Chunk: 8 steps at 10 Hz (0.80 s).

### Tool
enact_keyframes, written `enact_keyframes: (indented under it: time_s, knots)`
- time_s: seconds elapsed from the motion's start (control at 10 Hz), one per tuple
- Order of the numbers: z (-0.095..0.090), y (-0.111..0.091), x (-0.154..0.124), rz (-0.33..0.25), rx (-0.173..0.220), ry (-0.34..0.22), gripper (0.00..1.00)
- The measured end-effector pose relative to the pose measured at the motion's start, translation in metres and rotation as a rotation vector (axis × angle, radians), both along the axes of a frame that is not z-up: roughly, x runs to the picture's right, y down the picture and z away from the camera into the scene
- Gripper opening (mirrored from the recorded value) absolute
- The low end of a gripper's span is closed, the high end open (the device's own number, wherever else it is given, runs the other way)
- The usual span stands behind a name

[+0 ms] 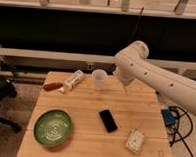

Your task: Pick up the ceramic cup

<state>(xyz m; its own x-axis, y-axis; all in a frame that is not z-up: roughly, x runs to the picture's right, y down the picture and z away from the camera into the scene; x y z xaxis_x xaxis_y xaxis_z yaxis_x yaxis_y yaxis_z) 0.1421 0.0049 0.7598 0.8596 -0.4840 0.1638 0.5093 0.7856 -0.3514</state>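
Wooden desk (82, 147), centre frame, bearing: green plate (52, 127), lower left; black phone (108, 120), centre; pale packet (135, 141), lower right; white bottle (73, 81) lying upper left, red-brown object (53, 86) just beside it.

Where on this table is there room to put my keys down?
The table is bare between the bottle and the plate, and right of the phone, behind the packet. The back is crowded: bottle, cup, and the gripper hanging just right of the cup.
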Motion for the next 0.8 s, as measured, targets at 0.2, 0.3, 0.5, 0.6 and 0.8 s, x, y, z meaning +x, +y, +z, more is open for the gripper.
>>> enact_keyframes:
  time_s: [0.2,0.3,0.5,0.6,0.8]
  knots:
    - [0.006,-0.003,-0.004,-0.018,0.001,-0.016,0.80]
    - [0.009,-0.004,-0.008,-0.027,0.001,-0.024,0.80]
    - [0.016,-0.005,-0.022,-0.046,0.000,-0.044,0.80]
    - [0.019,-0.006,-0.027,-0.055,-0.001,-0.052,0.80]
    - [0.025,-0.009,-0.025,-0.071,-0.001,-0.066,0.80]
